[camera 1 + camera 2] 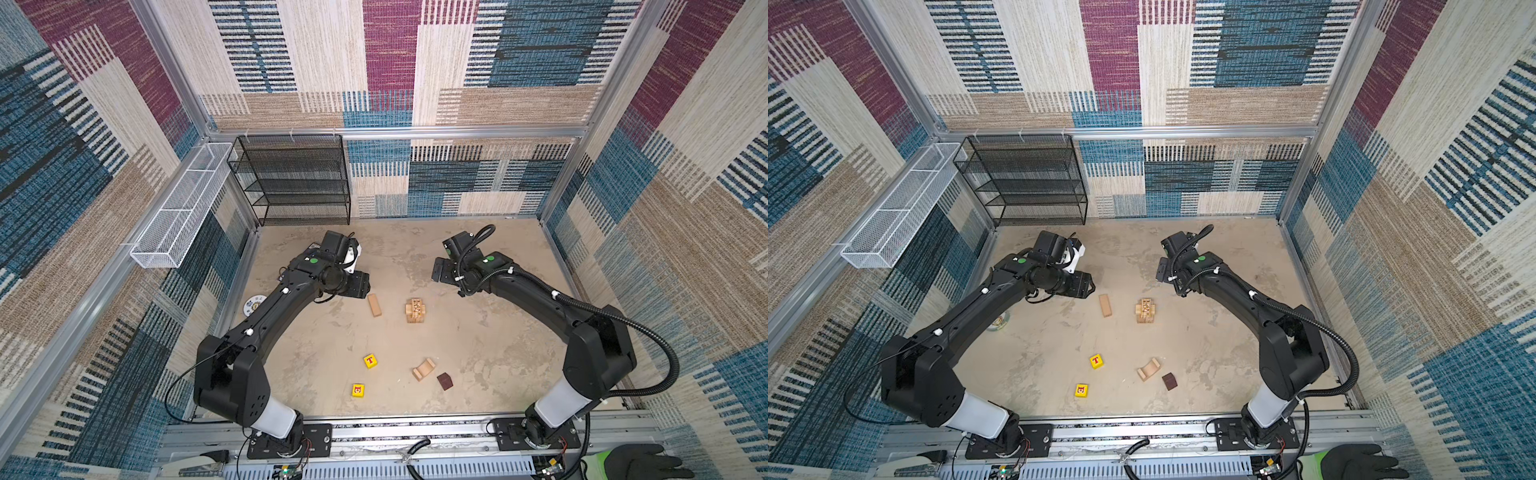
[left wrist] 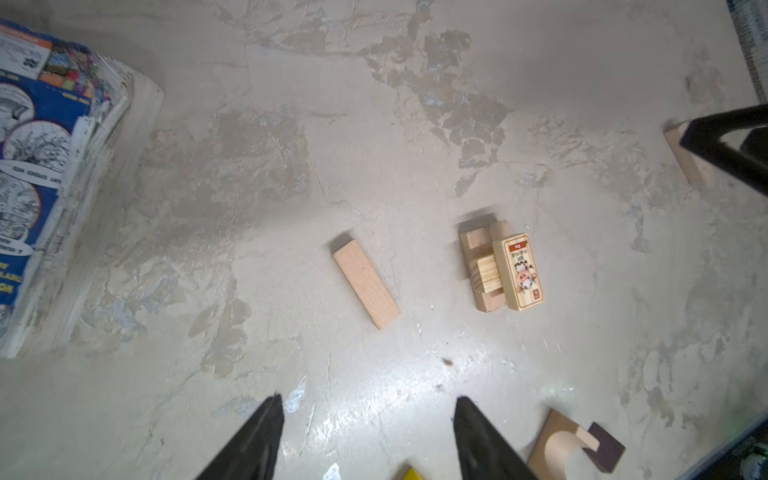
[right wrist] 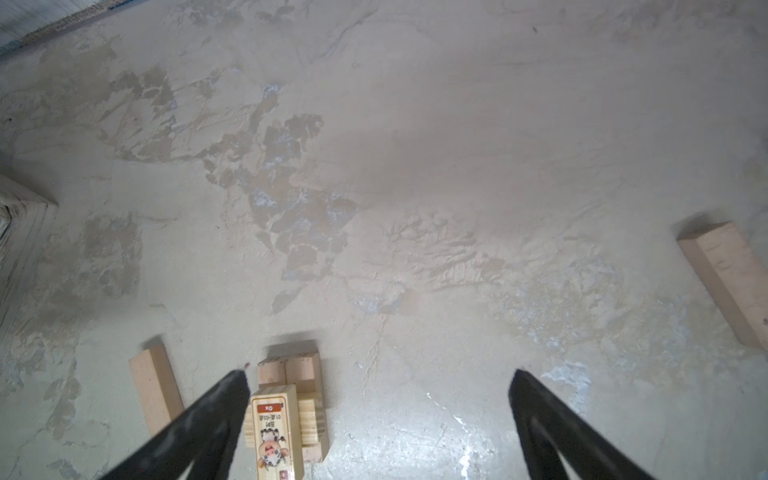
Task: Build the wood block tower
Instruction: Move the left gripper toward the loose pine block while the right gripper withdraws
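We are looking down on a mottled beige table, with a black wire shelf and a white wire basket standing along its far and left edges, as two black arms are reaching in over the middle. The left claw is hanging above the table with its jaws apart and nothing between them. The right claw is spread wide and also empty, and one finger is showing just beside the started tower in its wrist view, though we cannot tell whether it is touching. That tower, a low stack of crossed pale bars topped by a printed bar, is sitting mid-table between the two claws. A loose bar is lying flat just beside it on the left, and a second bar is showing only in the wrist views. Nearer the arm bases, the arch is lying on its side next to the brown cube, with the lettered yellow cube and the pictured yellow cube well apart from the stack. We are judging these pieces light, stiff and smooth-faced, so likely to slip. We think each bar is best pinched across its narrow width at mid-length, the cubes on opposite flat faces, and all of them set down gently, since the stack looks easy to topple.
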